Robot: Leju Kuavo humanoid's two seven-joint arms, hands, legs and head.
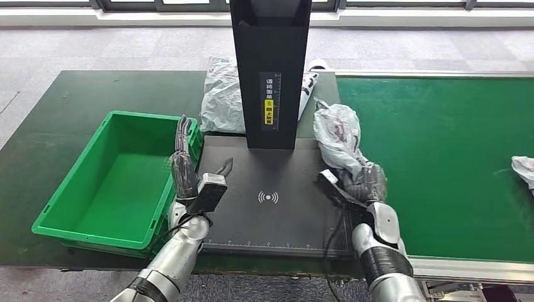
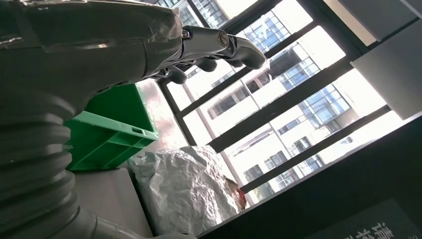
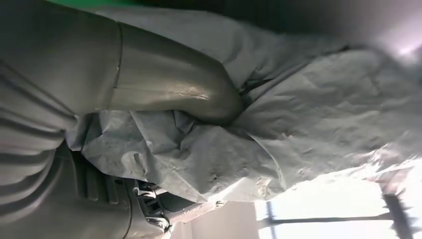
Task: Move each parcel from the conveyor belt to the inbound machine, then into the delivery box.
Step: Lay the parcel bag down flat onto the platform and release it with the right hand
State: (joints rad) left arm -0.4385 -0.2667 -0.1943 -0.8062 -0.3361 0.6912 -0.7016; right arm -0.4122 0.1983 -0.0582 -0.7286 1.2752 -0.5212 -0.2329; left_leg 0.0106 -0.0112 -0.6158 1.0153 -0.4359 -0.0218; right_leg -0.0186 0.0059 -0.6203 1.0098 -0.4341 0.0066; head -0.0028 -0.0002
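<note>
While the right hand [image 1: 365, 182] grips a crumpled grey parcel [image 1: 339, 135] at the right edge of the inbound machine [image 1: 267, 214] platform, thumb pressed into the wrap, the parcel stands above the hand by the conveyor belt [image 1: 441, 157]. Left hand [image 1: 186, 167] holds nothing, fingers straight, at the delivery box [image 1: 113, 182] rim. Second parcel [image 1: 221, 94] behind the machine's column; third parcel [image 1: 524, 170] at the belt's far right

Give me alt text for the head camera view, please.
The robot's right hand grips a crumpled grey parcel at the right edge of the black inbound machine. Its left hand hovers open beside an empty green box; another parcel lies behind the machine's post.
</note>
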